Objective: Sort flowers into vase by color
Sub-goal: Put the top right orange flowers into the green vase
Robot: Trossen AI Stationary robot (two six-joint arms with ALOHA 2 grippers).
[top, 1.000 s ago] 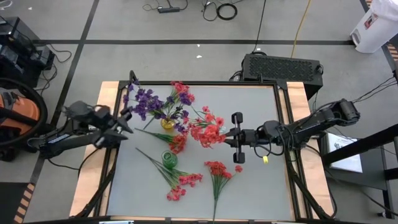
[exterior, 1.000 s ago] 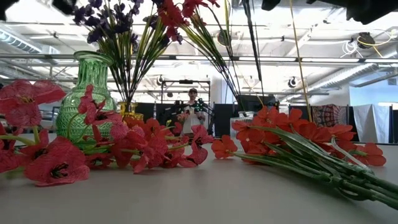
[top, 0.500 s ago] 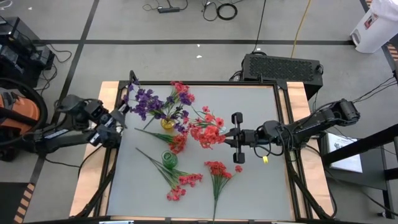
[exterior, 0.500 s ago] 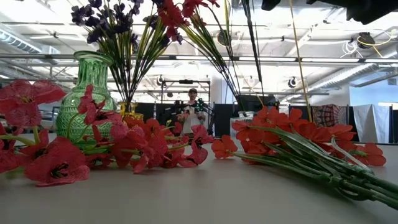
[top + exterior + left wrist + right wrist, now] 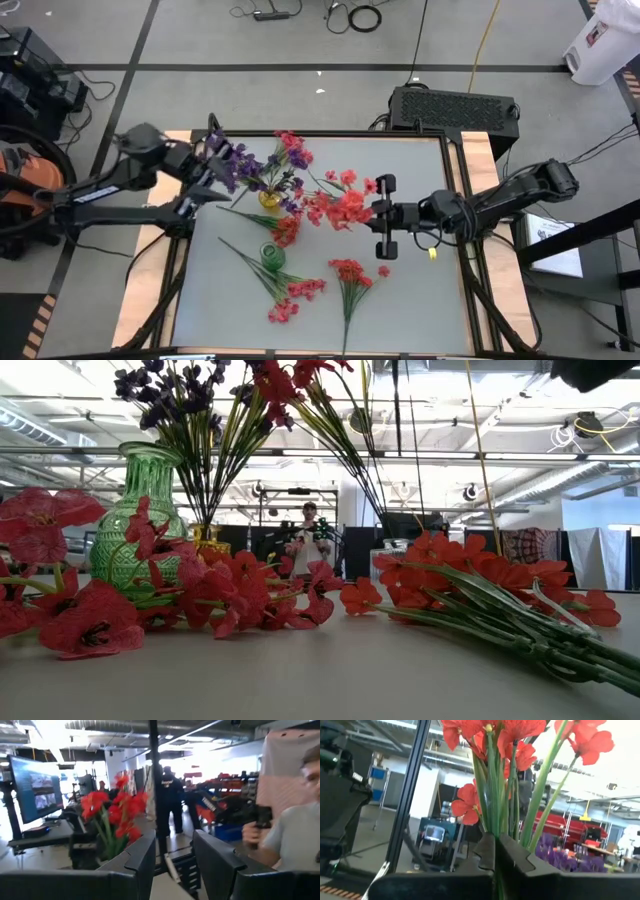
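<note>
Grey tabletop (image 5: 420,300) framed in pale wood fills the overhead view, standing on a grey workshop floor with cables and a black box behind it. Near the table's middle left, a small yellow vase (image 5: 269,198) holds purple flowers (image 5: 236,165) together with a few pink-red ones. A green glass vase (image 5: 272,256) stands nearer the front edge, and loose pink-red sprigs (image 5: 349,274) lie flat around it. The right gripper (image 5: 377,217) hovers over the centre right of the table, its fingers clamped on the green stems of a red bunch (image 5: 343,205) held above the surface. The left gripper (image 5: 208,172) reaches in at the table's left edge, just beside the purple blossoms, with its fingers (image 5: 141,855) spread apart and nothing between them. Beyond the table, a person (image 5: 308,540) stands far back in the room.
</note>
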